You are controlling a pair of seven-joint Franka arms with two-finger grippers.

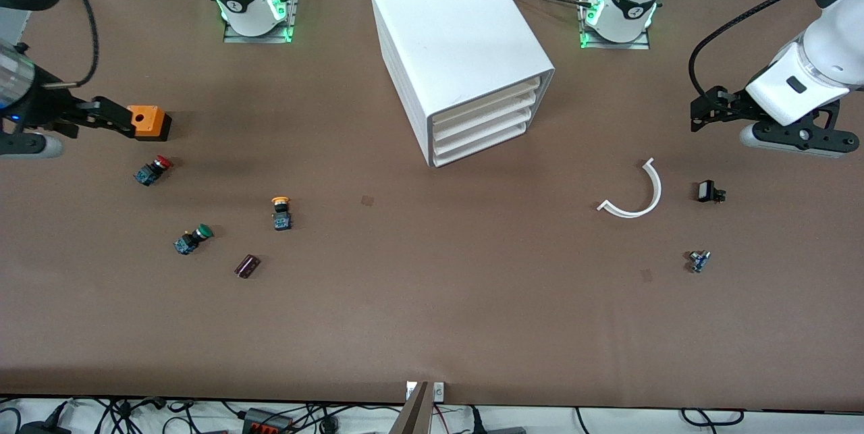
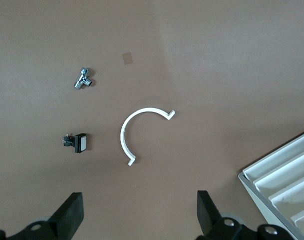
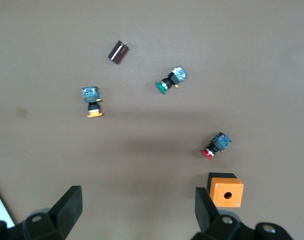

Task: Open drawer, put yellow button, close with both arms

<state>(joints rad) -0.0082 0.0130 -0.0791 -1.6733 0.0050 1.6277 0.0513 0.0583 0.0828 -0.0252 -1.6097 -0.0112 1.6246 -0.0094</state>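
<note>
Bench count: one cabinet, four drawers, three buttons.
Right gripper spread above the orange box; yellow button lies between red button and cabinet, top drawer shut; left gripper spread above the white arc.

Matt brown table; smooth white plastic cabinet.

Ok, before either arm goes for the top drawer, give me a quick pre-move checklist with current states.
1. The drawer shut, front unobstructed: ok.
2. The left gripper open and empty, over bare table at its own end: ok.
3. The right gripper open and empty, beside the orange box: ok.
4. The yellow button lying apart from the green button and red button: ok.
5. Drawer handle to grip: cannot tell.
</note>
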